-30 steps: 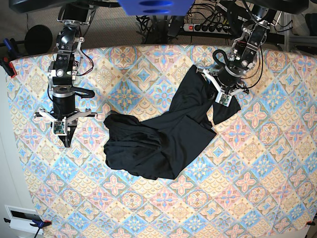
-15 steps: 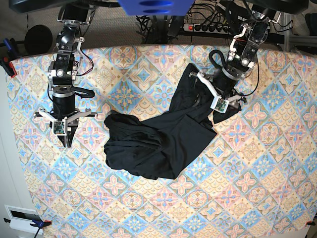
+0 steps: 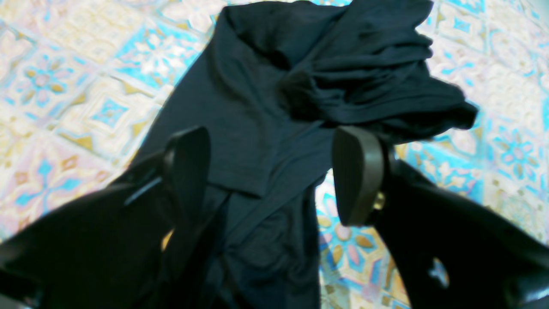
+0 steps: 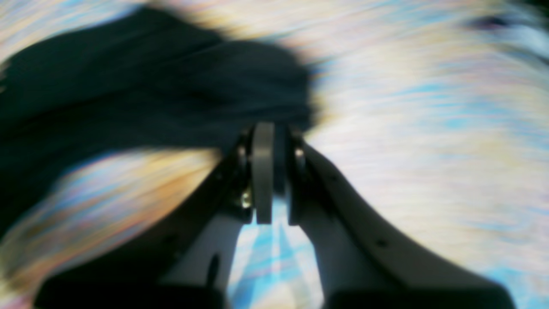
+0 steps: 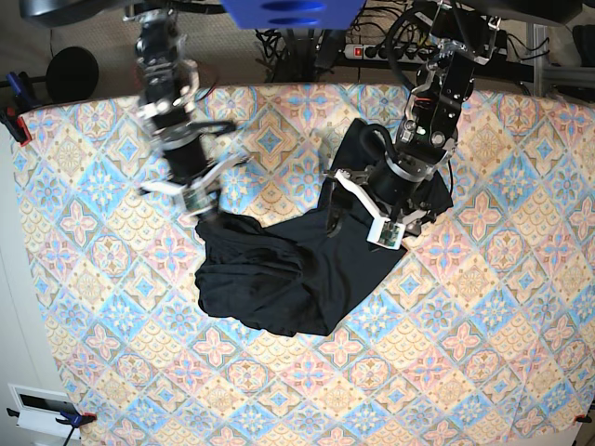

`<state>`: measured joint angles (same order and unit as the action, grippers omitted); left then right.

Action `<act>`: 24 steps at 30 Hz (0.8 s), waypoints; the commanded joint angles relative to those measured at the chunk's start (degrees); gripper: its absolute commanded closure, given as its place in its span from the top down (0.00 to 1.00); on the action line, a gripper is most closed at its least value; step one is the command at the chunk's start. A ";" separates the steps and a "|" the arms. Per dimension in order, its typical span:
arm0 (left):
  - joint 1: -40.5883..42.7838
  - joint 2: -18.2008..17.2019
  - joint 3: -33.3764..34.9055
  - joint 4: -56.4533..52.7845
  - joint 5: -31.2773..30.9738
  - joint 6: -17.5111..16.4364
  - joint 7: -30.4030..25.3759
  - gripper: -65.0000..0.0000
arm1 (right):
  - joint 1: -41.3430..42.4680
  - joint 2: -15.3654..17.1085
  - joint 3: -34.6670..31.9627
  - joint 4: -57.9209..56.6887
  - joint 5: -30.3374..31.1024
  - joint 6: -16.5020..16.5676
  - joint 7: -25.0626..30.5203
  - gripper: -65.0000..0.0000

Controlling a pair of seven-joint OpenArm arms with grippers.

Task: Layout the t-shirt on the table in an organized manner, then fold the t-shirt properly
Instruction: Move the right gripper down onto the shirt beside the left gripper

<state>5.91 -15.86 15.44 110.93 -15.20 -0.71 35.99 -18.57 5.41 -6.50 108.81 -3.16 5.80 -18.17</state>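
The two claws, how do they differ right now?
The left claw is wide open, while the right claw is nearly closed, with only a thin gap. The left claw hangs over the shirt with black fabric between its fingers, ungripped; the right claw has nothing between its fingers and sits at the shirt's edge. The left claw's view is sharp; the right's is blurred. Both point down at the table.

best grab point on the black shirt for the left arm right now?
Probably the flat hem-like edge of the t-shirt lying between the open left gripper fingers. Come straight down from above: there the fabric looks like one thin fold on the table, while the bunched heap farther ahead would catch several layers.
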 commanded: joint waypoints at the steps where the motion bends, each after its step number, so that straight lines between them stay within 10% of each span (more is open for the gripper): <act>1: -0.68 -0.19 -0.28 1.02 -0.05 0.05 -1.22 0.67 | -0.47 0.52 -1.72 1.30 -0.05 -0.75 1.78 0.08; 10: 0.64 -0.01 -0.28 0.05 10.67 0.23 -1.39 0.60 | -1.17 5.01 -15.08 1.30 -0.14 -0.75 1.34 0.08; 18: 4.07 -0.27 -0.37 -0.56 12.78 0.14 -1.48 0.00 | 8.77 4.57 -16.31 0.77 -0.14 -0.75 -9.12 0.08; 24: 7.85 -0.01 -5.99 -0.21 12.26 -0.04 -1.83 0.00 | 13.51 3.69 -17.54 -0.73 -0.05 -0.75 -9.39 0.08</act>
<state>14.28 -15.75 9.47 109.43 -2.92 -0.67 35.83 -5.76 9.43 -23.97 107.31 -3.40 5.34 -28.86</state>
